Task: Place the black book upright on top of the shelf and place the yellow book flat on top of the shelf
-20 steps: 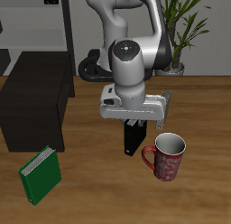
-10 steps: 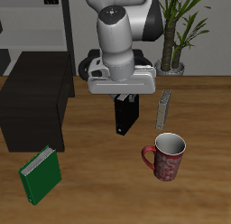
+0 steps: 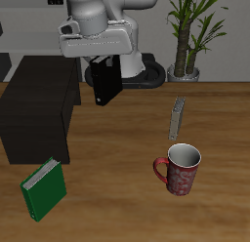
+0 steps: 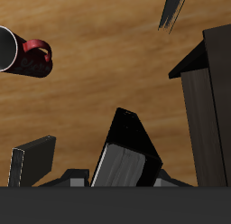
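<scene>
- The pale grey, blocky two-finger pincer [image 3: 102,59] hangs high over the wood-grain worktop [image 3: 117,178], clamped on the top edge of the small matte black hardcover book [image 3: 104,82].
- That black book hangs clear of the worktop, slightly tilted, just to the right of the back end of the large boxy black shelf [image 3: 39,109]; the wrist view shows its thin pale page edges [image 4: 113,164].
- The shelf's flat top is dark and smooth, with nothing resting on it.
- The slim yellow book with a dull tan-grey cover [image 3: 177,118] stands upright on its edge farther back, well apart from the shelf.
- A glossy dark red ceramic mug with a grey inside [image 3: 180,169] sits near the front, close to the yellow book.
- A green book with white page edges [image 3: 44,188] stands upright near the table's front edge, in front of the shelf.
- A potted green plant [image 3: 187,31] stands at the back.
</scene>
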